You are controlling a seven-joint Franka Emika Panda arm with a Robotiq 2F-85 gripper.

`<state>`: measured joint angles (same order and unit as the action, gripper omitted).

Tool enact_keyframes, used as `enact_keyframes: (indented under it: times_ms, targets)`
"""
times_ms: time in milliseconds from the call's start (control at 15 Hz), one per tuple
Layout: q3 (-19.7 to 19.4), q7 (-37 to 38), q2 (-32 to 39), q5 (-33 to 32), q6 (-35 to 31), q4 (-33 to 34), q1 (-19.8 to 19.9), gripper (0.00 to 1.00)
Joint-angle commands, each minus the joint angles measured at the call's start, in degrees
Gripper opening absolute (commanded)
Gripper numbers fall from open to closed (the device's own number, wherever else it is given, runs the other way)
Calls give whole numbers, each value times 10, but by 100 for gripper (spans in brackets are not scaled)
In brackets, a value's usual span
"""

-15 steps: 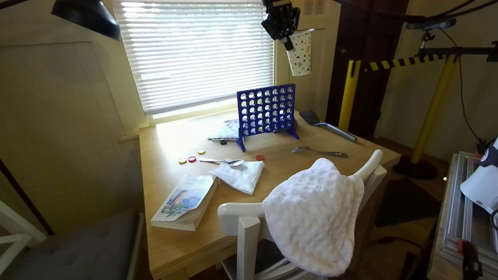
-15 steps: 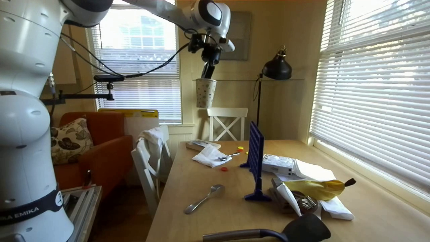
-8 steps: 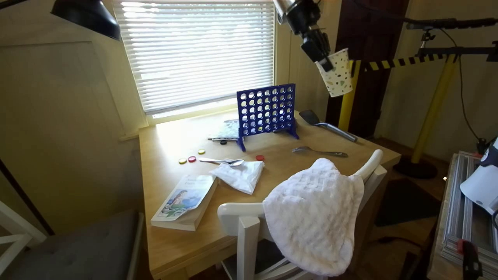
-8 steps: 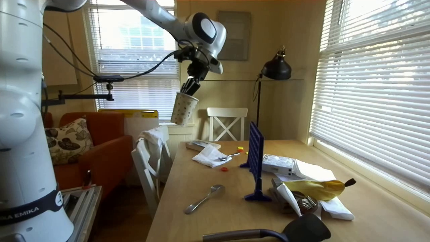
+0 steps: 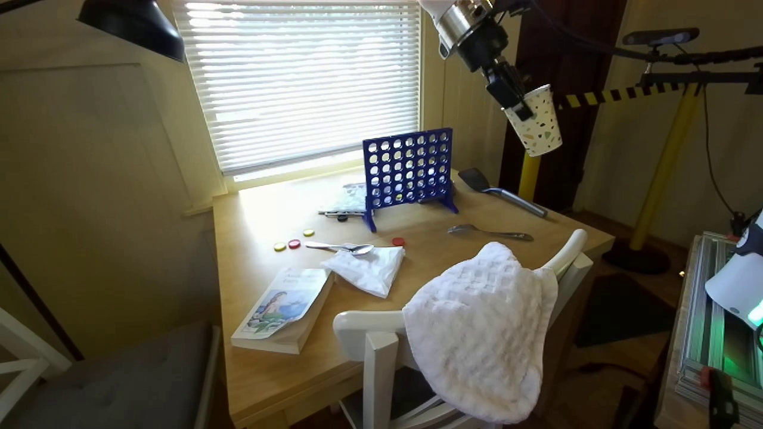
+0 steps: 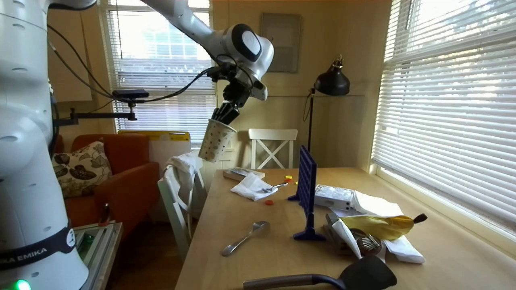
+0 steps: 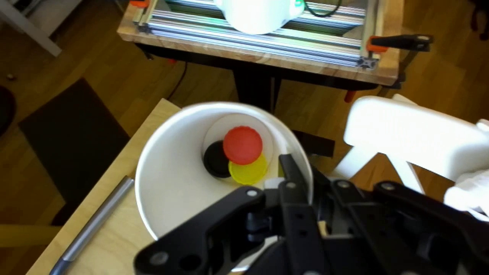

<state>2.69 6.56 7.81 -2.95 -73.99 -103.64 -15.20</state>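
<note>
1. Cup (image 5: 541,128), white with coloured flecks, in mid-air in the grip of the end effector (image 7: 303,172); clamped across the wall at the rim, with one finger inside and another outside.
2. Leans at a slant in both exterior views, higher than the tabletop (image 5: 247,262); overlaps one corner of that surface in the wrist view.
3. Inside, at the base: red disc (image 7: 242,144), lying partly over black disc (image 7: 216,162) and yellow disc (image 7: 250,173).
4. Upright on the tabletop: blue grid frame (image 5: 409,167) with rows of round holes.
5. Flat to one side of that frame: spatula (image 5: 515,201), dark-headed, and metal utensil (image 5: 501,235), lying apart from each other.
6. Scattered on the wood: red piece (image 5: 294,243) just beside two yellow pieces (image 5: 280,246); lone red counter (image 5: 398,242) near the white packet (image 5: 371,273).
7. Resting partly on that packet: spoon (image 5: 359,249). Just beside: thick paperback (image 5: 281,310) with an illustrated cover.
8. Beyond the frame, in an exterior view: white box (image 6: 333,196), white papers (image 6: 374,204) and yellow item (image 6: 375,227) with a dark tip, heaped together.
9. Draped over the back of a white chair (image 5: 380,369) at the tabletop's edge: white towel (image 5: 483,333).
</note>
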Motion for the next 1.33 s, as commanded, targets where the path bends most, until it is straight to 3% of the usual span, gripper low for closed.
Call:
enact_keyframes:
  times_ms: [0, 533, 667, 933, 1000, 1267]
  targets:
    - [29, -76, 16, -73, 4, -36, 21, 1]
    - [46, -275, 6, -205, -29, -174, 53, 1]
    - [39, -237, 15, -186, -25, -171, 62, 1]
    - [43, -239, 28, -188, -16, -159, 66, 5]
    - [49, -261, 27, -217, -41, -164, 61, 1]
    - [62, -314, 114, -336, -14, -75, 47, 1]
